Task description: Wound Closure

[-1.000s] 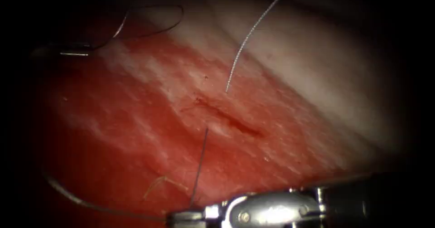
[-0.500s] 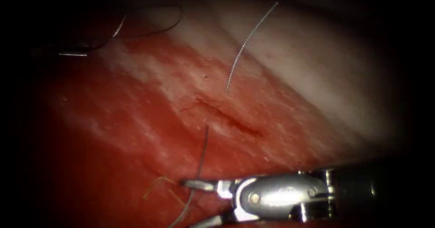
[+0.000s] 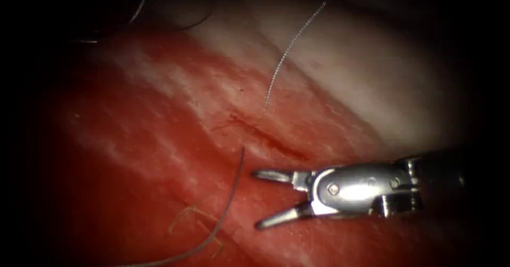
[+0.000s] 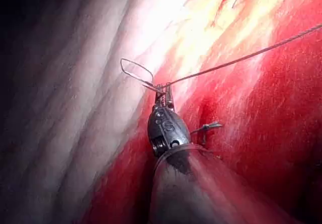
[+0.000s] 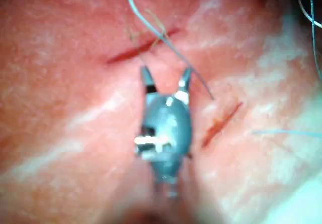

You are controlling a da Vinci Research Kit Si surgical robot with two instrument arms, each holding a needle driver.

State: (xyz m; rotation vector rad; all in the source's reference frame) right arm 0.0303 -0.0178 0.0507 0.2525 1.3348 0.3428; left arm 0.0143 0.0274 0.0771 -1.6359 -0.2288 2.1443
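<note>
The cut [image 3: 268,138] runs slantwise across the red tissue [image 3: 133,139]. Just below and right of it my right tool [image 3: 261,199] hovers with its jaws wide open, holding nothing; the right wrist view shows the same open jaws of the right tool [image 5: 166,75] over the tissue. A dark thread [image 3: 234,192] leaves the tissue on the cut's left side and curves down and left, lying loose. In the left wrist view my left tool [image 4: 163,89] is shut on the thread [image 4: 241,58], which runs taut away from its jaws, with a small loop [image 4: 136,73] beside the tips.
A pale, stiff thread end [image 3: 289,49] sticks up above the cut over the whitish fat band [image 3: 372,76]. Dark thread loops [image 3: 194,22] lie far left at the back. Yellowish strands [image 3: 186,214] lie on the tissue near the loose thread.
The right tool, shut on the thread low in the picture a second ago, has opened, let it go, and moved up and right toward the cut. The freed thread has slackened.
</note>
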